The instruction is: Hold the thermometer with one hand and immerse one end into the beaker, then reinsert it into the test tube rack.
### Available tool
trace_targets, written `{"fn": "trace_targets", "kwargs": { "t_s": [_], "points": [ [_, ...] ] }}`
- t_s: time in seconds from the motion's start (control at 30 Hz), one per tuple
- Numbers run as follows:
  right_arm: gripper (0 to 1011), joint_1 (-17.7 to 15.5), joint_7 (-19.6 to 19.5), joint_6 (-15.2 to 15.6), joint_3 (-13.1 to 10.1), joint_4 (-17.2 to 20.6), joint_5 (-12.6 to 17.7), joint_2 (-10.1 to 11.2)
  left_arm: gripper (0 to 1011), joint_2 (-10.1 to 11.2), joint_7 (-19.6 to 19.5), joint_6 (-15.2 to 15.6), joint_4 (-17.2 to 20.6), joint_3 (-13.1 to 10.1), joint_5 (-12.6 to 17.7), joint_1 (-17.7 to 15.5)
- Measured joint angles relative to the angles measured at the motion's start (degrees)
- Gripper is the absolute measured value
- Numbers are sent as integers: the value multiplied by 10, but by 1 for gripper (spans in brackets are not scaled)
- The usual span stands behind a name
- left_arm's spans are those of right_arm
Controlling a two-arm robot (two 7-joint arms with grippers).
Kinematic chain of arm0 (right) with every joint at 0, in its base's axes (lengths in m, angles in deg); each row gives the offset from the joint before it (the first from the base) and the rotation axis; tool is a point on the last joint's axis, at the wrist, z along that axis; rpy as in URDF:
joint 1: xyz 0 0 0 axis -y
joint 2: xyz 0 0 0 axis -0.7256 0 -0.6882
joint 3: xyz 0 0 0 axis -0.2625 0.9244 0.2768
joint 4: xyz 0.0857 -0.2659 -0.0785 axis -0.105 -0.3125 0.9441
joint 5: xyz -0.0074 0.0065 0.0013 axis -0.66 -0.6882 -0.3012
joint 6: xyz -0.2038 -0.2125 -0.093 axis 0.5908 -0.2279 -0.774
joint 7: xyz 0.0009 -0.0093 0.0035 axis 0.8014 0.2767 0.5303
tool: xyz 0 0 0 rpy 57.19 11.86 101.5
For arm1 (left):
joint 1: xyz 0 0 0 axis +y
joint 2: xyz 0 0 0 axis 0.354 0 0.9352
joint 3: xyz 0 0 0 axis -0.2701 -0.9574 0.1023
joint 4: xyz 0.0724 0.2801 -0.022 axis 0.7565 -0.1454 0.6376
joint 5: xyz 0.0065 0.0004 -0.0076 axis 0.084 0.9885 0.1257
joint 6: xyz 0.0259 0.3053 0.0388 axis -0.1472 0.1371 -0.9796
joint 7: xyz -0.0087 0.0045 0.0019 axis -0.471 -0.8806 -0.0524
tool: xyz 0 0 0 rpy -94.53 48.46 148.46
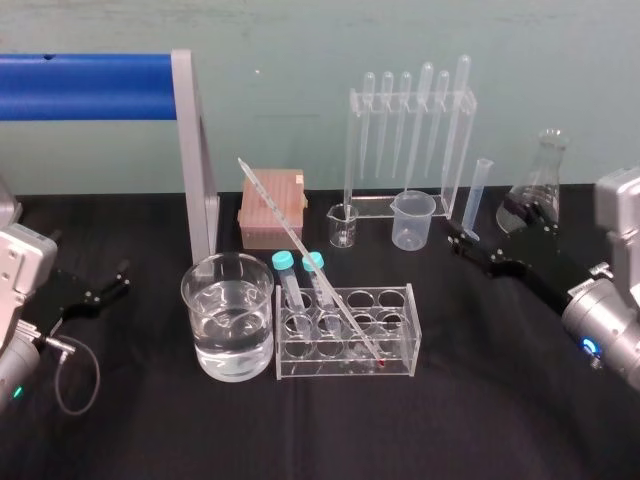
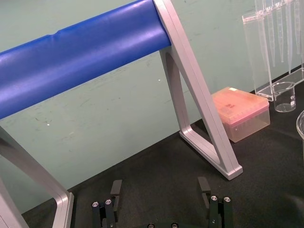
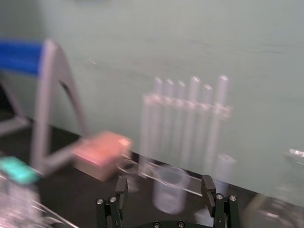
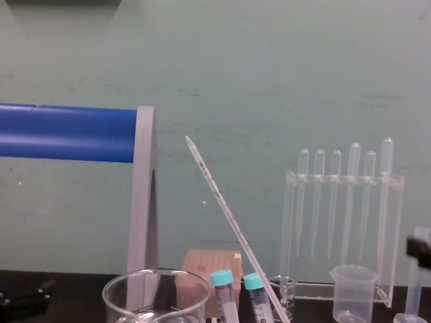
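Right now the thermometer (image 1: 290, 231) stands in the test tube rack (image 1: 345, 372) at the lower middle of the head view. Its bottom end sits in a front right hole, and its long stem leans toward the upper left, past two teal-capped tubes (image 1: 284, 262) in the same rack. In the chest view the thermometer (image 4: 233, 225) slants the same way, rising well above the caps. The beaker (image 1: 195, 310), partly filled with clear liquid, stands just left of the rack on the black table (image 1: 150, 420).

The right hand (image 1: 480, 228) hovers at the right side of the head view, pointing toward the graduated cylinder (image 1: 478, 195) and the flask (image 1: 540, 180). Its fingers are spread apart and hold nothing, as the right wrist view (image 3: 165, 186) also shows. The left hand (image 1: 110, 285) rests low at the left edge, beside the grey frame with the blue bar (image 1: 90, 87). Its fingers (image 2: 115, 187) are parted and empty.
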Motion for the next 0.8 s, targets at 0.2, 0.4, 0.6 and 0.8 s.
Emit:
{"fn": "trace_targets", "kwargs": {
  "t_s": [0.2, 0.4, 0.6, 0.8],
  "points": [
    [1002, -9, 99, 71, -20, 64, 104, 12, 1008, 0, 0, 0, 0, 0, 0, 0],
    [1003, 19, 191, 125, 4, 93, 133, 26, 1008, 0, 0, 0, 0, 0, 0, 0],
    [1003, 74, 260, 145, 54, 86, 128, 30, 1008, 0, 0, 0, 0, 0, 0, 0],
    [1003, 141, 292, 151, 106, 40, 99, 6, 1008, 0, 0, 0, 0, 0, 0, 0]
  ]
}}
